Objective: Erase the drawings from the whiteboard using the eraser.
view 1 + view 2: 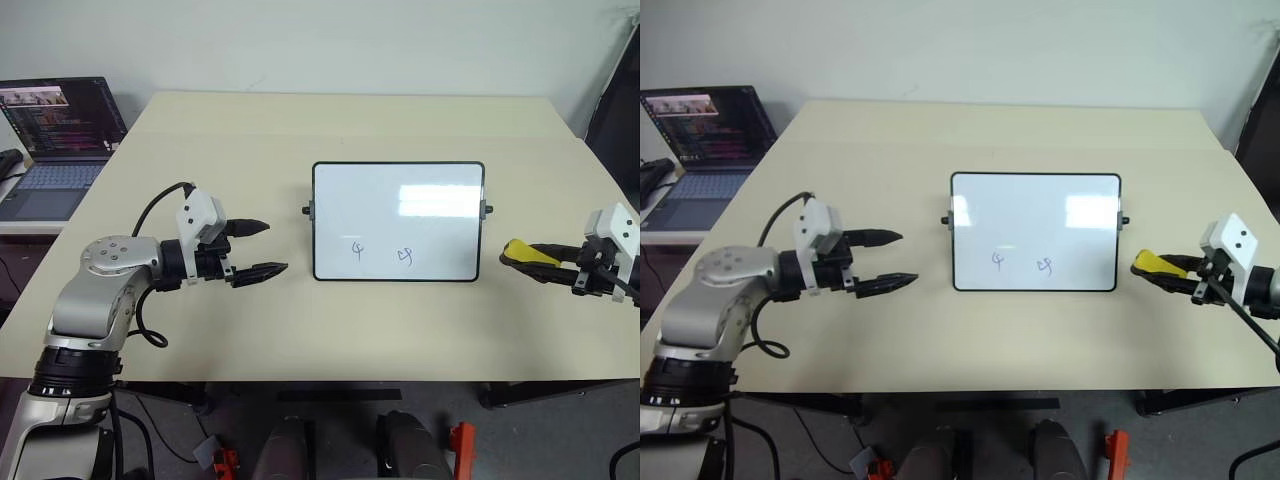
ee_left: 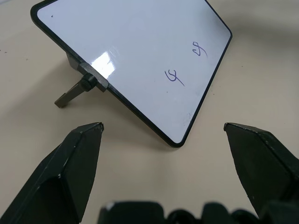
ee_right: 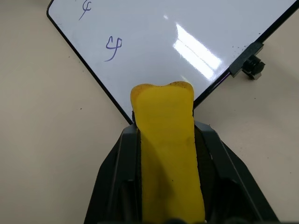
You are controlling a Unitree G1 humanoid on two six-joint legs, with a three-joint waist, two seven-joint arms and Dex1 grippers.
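Note:
The whiteboard [image 1: 398, 220] lies in the middle of the beige table, black-framed with small side knobs. Two small blue-black drawings [image 1: 357, 249] [image 1: 405, 257] sit near its front edge. My right gripper [image 1: 545, 262] hovers just right of the board, shut on the yellow eraser [image 1: 530, 252], whose tip points at the board's right side; the eraser [image 3: 168, 149] stands clamped between the fingers in the right wrist view. My left gripper [image 1: 262, 248] is open to the left of the board, apart from it, with nothing between its fingers [image 2: 70, 172].
An open laptop [image 1: 58, 130] stands on a side desk at the far left. The table [image 1: 300, 320] has bare surface in front of and behind the board. A dark object stands at the far right edge [image 1: 618, 100].

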